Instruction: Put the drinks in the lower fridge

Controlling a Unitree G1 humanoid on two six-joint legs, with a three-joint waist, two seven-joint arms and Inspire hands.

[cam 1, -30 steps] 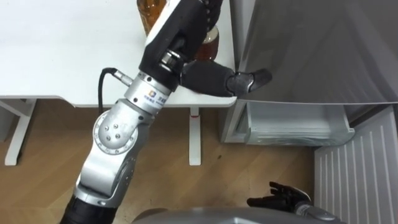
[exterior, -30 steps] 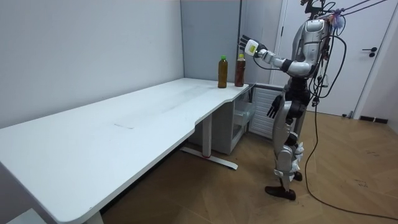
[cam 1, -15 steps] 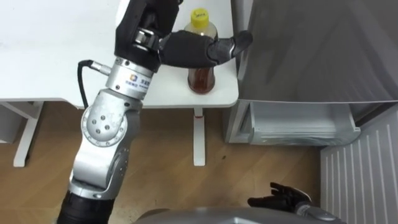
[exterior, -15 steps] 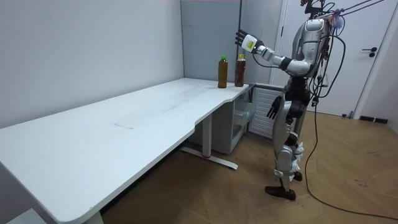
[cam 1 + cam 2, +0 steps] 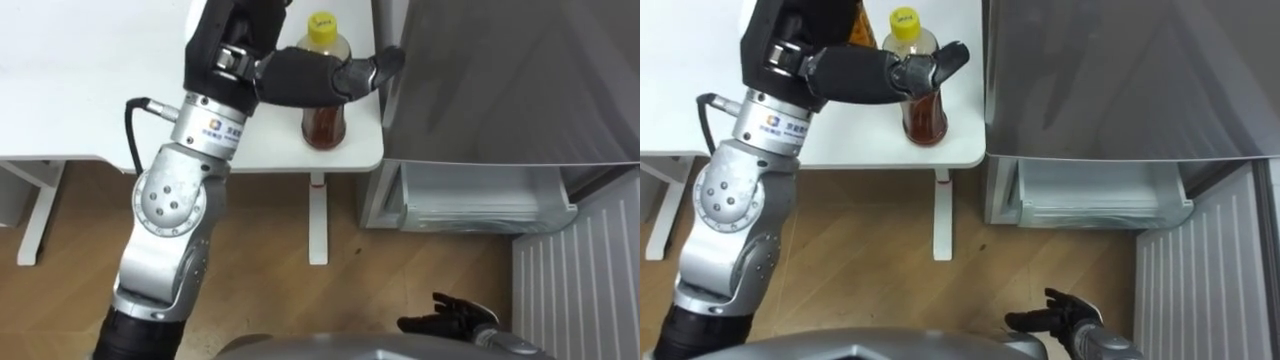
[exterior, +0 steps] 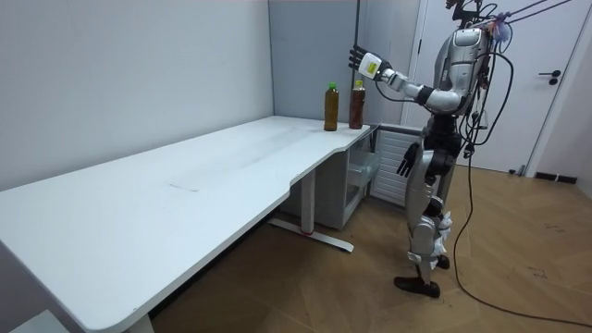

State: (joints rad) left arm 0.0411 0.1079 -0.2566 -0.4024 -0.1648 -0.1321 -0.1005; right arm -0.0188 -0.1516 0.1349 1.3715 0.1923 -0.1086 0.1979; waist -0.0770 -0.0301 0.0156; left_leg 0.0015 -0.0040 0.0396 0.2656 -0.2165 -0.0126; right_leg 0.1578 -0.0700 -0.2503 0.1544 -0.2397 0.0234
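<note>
Little changed: left hand (image 5: 300,78) still above bottle (image 5: 324,125).

Silver arm with a round, screw-studded joint, a black cable and a small label; left hand (image 5: 300,78) and right hand (image 5: 452,320) black.

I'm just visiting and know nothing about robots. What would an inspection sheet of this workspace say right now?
Surface: white desk, bottles near its fridge-side end.
Job's things: brown drink bottle with yellow cap and amber drink bottle with green cap, both upright on the desk.
Clutter: nothing seen.
Hands: left hand open, raised above the bottles; right hand open, hanging low.
Cables: nothing seen beyond the robot's own.
Surroundings: grey fridge with lower compartment open; wooden floor.
</note>
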